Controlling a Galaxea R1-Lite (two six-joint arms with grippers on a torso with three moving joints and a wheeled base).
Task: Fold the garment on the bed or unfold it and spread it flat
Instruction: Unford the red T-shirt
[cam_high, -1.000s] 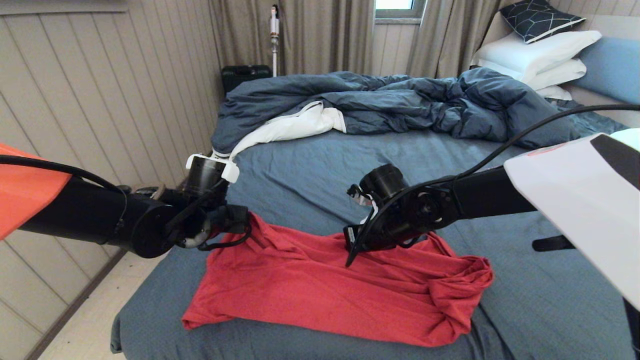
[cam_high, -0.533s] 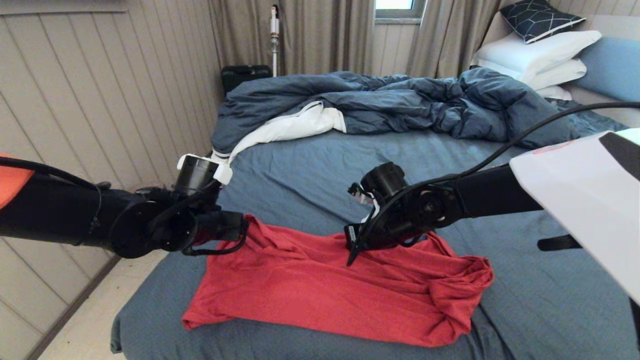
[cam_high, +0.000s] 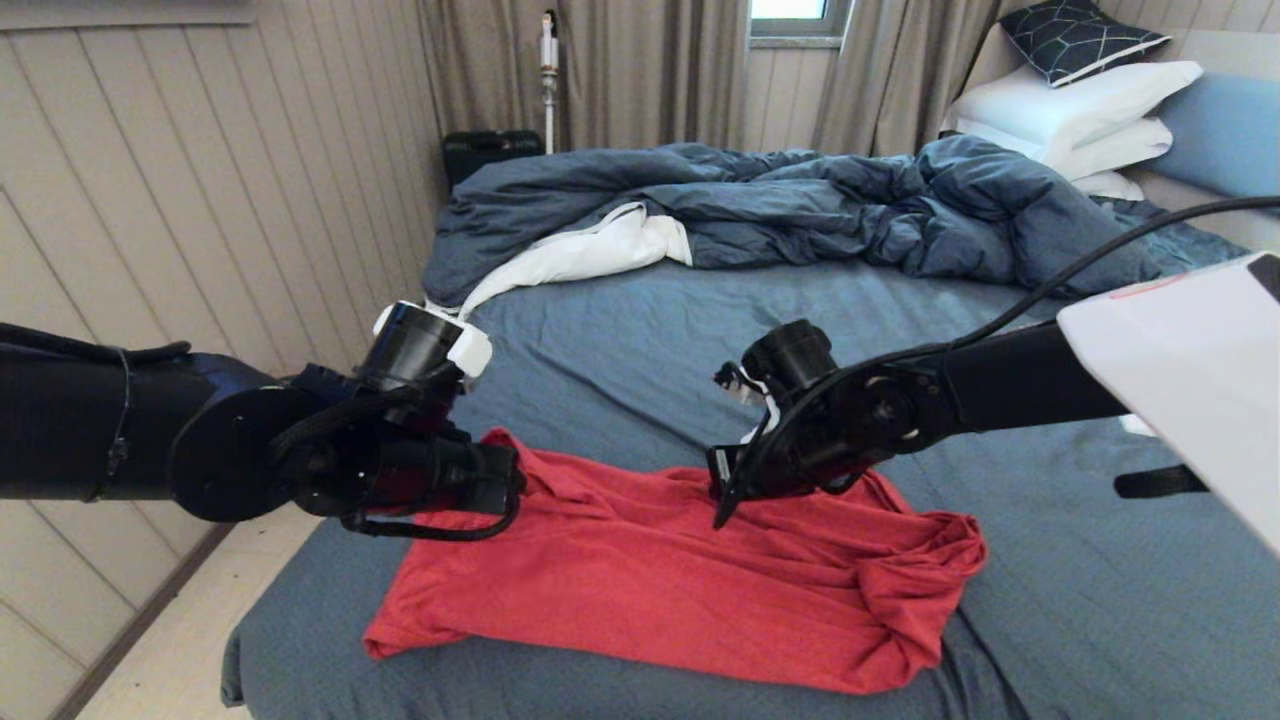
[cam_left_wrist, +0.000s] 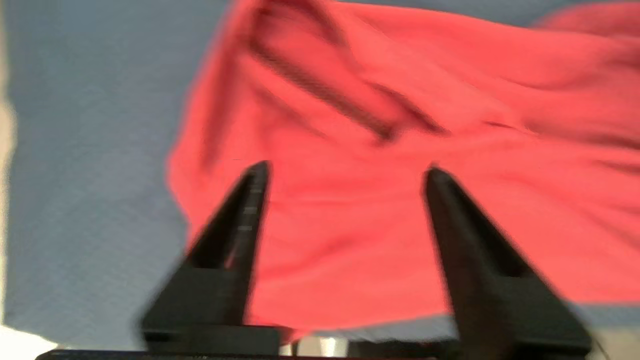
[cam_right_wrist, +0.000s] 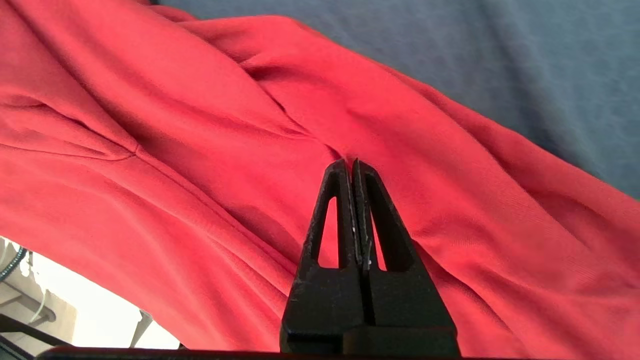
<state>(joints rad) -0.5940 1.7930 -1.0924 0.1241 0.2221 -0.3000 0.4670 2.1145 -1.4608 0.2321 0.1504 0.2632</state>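
Red garment (cam_high: 680, 590) spread rumpled on the bed (cam_high: 620, 340), left gripper (cam_left_wrist: 345, 170) held wide above its corner, right gripper (cam_right_wrist: 352, 165) shut and empty just over a fold, duvet (cam_high: 800, 205) heaped behind, pillows (cam_high: 1080, 115) stacked beyond.

- One red garment (cam_high: 650, 590) lay on the one bed (cam_high: 620, 330).
- One dark blue duvet (cam_high: 800, 205) lay beyond the garment.
- Three white pillows (cam_high: 1070, 105) and one patterned dark cushion (cam_high: 1080, 35) sat at the bed's head.
- Two pincers: left pincer (cam_left_wrist: 345, 172), right pincer (cam_right_wrist: 349, 165).

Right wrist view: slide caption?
Right gripper shut, tips at a fold of the red T-shirt on the blue bed sheet.
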